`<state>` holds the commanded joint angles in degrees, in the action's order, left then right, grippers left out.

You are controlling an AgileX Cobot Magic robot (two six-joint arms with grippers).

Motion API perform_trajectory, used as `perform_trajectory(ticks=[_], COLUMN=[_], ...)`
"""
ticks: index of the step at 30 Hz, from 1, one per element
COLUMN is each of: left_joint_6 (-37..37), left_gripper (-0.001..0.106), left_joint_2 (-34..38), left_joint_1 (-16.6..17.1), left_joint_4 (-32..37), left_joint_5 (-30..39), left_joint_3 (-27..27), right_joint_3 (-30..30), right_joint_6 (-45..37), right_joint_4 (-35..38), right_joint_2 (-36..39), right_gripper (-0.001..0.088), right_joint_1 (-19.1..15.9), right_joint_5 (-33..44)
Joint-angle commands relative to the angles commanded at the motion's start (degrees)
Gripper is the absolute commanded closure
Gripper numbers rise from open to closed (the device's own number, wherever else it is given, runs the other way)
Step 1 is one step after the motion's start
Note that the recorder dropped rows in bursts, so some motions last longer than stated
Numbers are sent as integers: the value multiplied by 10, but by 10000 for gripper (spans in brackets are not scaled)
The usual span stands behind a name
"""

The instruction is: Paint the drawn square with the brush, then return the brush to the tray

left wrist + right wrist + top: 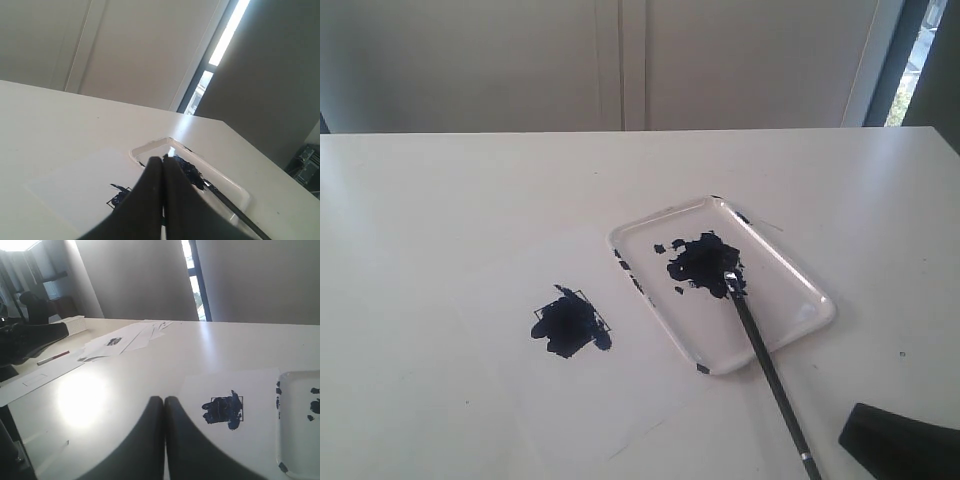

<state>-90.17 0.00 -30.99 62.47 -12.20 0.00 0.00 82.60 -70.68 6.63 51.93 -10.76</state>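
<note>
- The tray (790, 300) sits around the table's (420, 200) middle, a little right of centre. The brush (770, 370) rests with its bristles in the paint and its handle overhanging the near rim, so a nudge could flick it out.
- The drawn square (570, 322), left of the tray, looks wet and could smear.
- The right gripper (164, 402) and the left gripper (162, 162) are both pressed together, apparently holding nothing.

We count one shallow clear-white plastic tray (775, 290), one long black-handled paintbrush (776, 385) across the tray's rim, one dark paint puddle (700, 260) inside the tray, one white paper sheet (610, 390) beside the tray bearing one blotched pen-drawn square (570, 322), and two dark grippers, left gripper (163, 159) and right gripper (164, 400).
</note>
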Motion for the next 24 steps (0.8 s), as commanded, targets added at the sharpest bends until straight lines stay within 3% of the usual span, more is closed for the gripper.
perform_trajectory(ticks=[24], left_joint_6=[-26], left_gripper=[1053], left_joint_2=[0], left_joint_1=[0], left_joint_4=[-3], left_joint_5=[-28], left_joint_3=[0], right_joint_3=[0], right_joint_6=[0], right_joint_4=[3], right_joint_2=[0], right_gripper=[868], right_joint_1=[0], right_joint_5=[1])
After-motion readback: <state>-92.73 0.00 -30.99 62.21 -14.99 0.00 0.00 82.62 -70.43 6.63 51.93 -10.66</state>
